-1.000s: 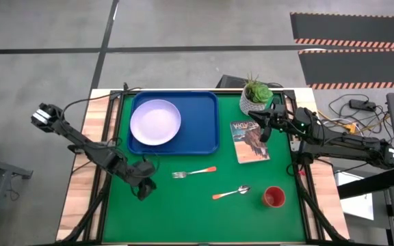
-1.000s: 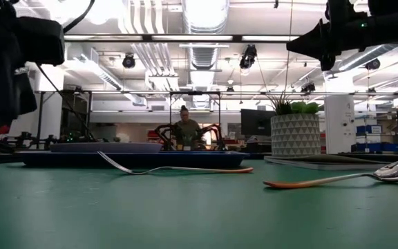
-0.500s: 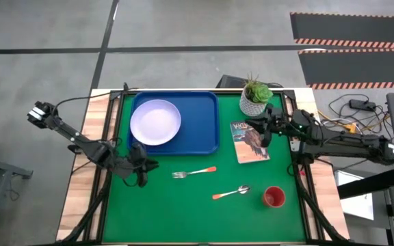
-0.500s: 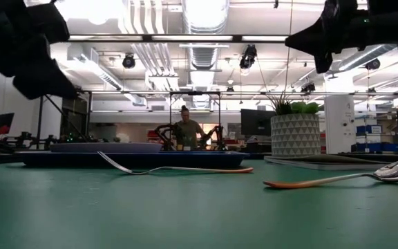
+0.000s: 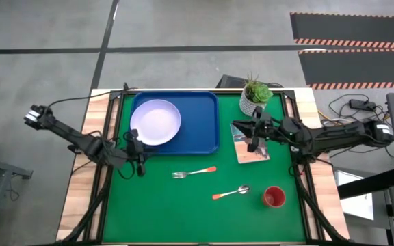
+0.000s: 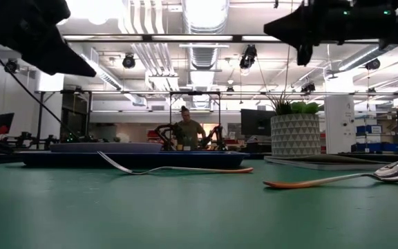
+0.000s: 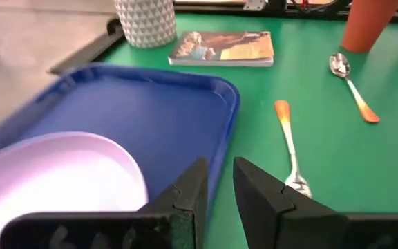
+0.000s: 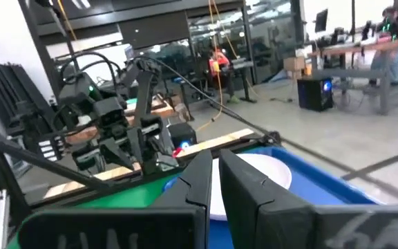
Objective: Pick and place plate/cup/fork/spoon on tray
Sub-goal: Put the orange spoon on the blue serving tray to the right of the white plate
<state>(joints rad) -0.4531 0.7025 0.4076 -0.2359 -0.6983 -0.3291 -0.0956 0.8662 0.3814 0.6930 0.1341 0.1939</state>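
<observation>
The lavender plate (image 5: 155, 122) lies flat in the left half of the blue tray (image 5: 198, 130) at the table's far side. On the green mat in front of the tray lies the fork (image 5: 193, 172). The spoon (image 5: 231, 193) is nearer and further right, and the red cup (image 5: 273, 197) stands beside it. My left gripper (image 7: 220, 183) hovers off the tray's near left corner (image 5: 141, 157), a narrow gap between its fingers and nothing in it. My right gripper (image 5: 241, 128) hangs shut above the booklet, pointing at the tray (image 8: 302, 187).
A printed booklet (image 5: 252, 143) lies right of the tray, under my right gripper. A white pot with a green plant (image 5: 255, 97) stands at the far right. Wooden strips edge the mat on both sides. A person sits far behind the table (image 6: 185, 128).
My left gripper has risen and drawn back from the mat's near left toward the tray's near left corner, rolling as it went. My right gripper has moved toward the table's left, out over the booklet. The tableware has stayed where it was.
</observation>
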